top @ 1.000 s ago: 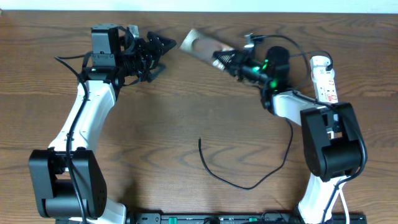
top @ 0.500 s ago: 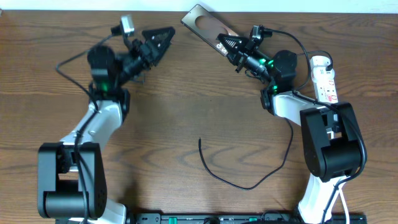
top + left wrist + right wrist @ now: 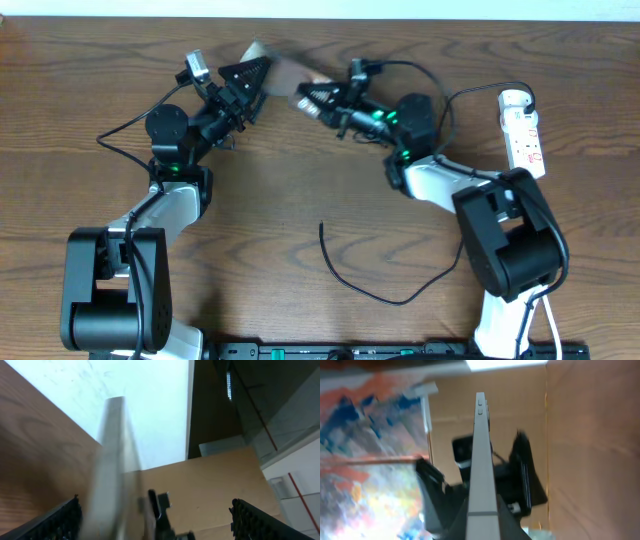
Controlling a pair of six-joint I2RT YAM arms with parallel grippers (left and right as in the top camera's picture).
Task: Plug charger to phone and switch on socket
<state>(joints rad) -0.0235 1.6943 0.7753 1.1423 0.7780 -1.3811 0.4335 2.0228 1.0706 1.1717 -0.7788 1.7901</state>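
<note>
The phone (image 3: 283, 72) is held in the air at the table's far side, blurred, with my right gripper (image 3: 306, 97) shut on one end. In the right wrist view the phone (image 3: 481, 455) shows edge-on, rising from the shut right gripper (image 3: 482, 517). My left gripper (image 3: 246, 78) is open at the phone's other end. In the left wrist view the phone (image 3: 111, 470) stands between the spread fingers of the left gripper (image 3: 156, 510), closer to the left finger (image 3: 62, 520); blur hides any contact. The charger (image 3: 372, 285) lies loose on the table. The socket (image 3: 525, 130) lies far right.
A white cord runs from the socket toward the right arm's base (image 3: 520, 250). The table's far edge (image 3: 420, 20) runs just behind both grippers. A black rail (image 3: 350, 350) runs along the front edge, between the two arm bases.
My right arm has swung the phone left and up toward my left gripper. The left gripper turned to face it and stayed open. Charger and socket have not moved.
</note>
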